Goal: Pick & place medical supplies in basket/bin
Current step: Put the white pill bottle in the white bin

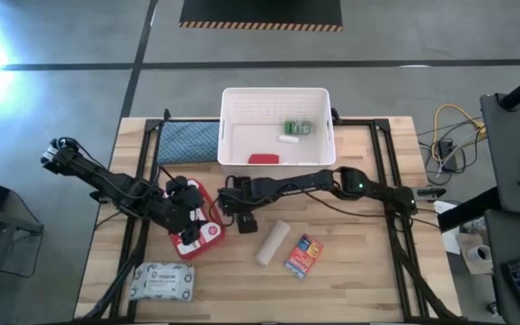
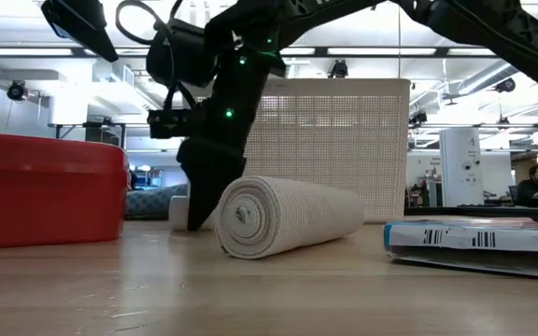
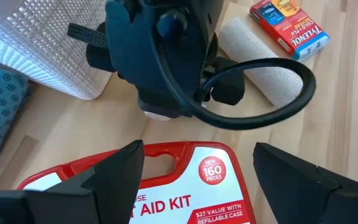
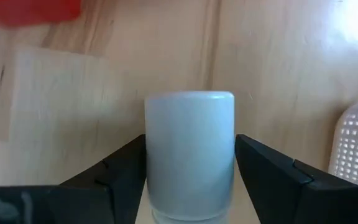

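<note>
The white slotted basket stands at the far middle and holds a green-capped bottle, a small white piece and a flat red block. The red-and-white first-aid pouch lies flat on the table. My left gripper is open high above it, one finger on each side of its far end. My right gripper points down beside the pouch, shut on a small white cylinder. The beige bandage roll, the orange-blue box and the wipes pack lie on the table nearer the front. My right gripper pinches the small white cylinder by its two opposite sides between its two fingers. The fingers come from above, pointing down. The cylinder lies on its side at the table top; whether it rests there or is just clear, I cannot tell.
A blue-grey patterned cloth pad lies left of the basket. The right arm stretches across the table in front of the basket. Black frame rails run along the table's sides. There is bare wood at the front right.
</note>
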`<action>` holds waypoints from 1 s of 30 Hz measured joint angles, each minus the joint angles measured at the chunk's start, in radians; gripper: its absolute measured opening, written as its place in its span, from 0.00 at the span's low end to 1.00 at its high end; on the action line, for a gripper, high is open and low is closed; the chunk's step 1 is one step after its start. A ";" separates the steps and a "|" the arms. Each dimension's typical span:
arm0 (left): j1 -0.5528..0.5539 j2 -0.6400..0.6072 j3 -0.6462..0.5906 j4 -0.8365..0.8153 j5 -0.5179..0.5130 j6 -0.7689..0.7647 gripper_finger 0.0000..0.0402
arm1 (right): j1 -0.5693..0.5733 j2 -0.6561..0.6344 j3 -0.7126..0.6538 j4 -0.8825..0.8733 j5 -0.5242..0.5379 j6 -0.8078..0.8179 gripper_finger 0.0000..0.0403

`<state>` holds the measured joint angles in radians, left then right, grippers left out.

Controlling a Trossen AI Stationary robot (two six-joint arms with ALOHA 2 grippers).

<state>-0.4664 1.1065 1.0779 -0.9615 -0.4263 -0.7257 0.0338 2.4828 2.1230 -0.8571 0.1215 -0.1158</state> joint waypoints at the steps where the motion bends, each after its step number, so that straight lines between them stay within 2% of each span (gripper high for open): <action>1: 0.000 0.000 0.000 0.000 0.000 0.000 0.70 | 0.001 -0.002 0.006 -0.007 0.001 0.013 0.56; 6: 0.000 0.000 0.000 0.000 0.000 0.009 0.70 | 0.006 -0.020 0.055 -0.088 -0.017 0.069 0.48; 15: 0.000 0.000 0.000 -0.001 0.000 0.009 0.70 | 0.040 -0.066 0.100 -0.129 0.011 0.121 0.16; 18: 0.000 -0.001 0.000 -0.004 0.000 0.013 0.70 | 0.043 -0.069 0.100 -0.124 0.016 0.122 0.12; 22: -0.007 -0.001 0.000 -0.005 -0.001 0.013 0.70 | 0.044 -0.068 0.099 -0.120 0.004 0.150 0.21; 30: -0.046 -0.001 0.000 -0.005 0.000 0.008 0.70 | 0.058 -0.068 0.098 -0.109 -0.012 0.135 0.57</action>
<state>-0.5125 1.1057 1.0775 -0.9660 -0.4259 -0.7178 0.0919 2.4153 2.2211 -0.9661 0.1093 0.0192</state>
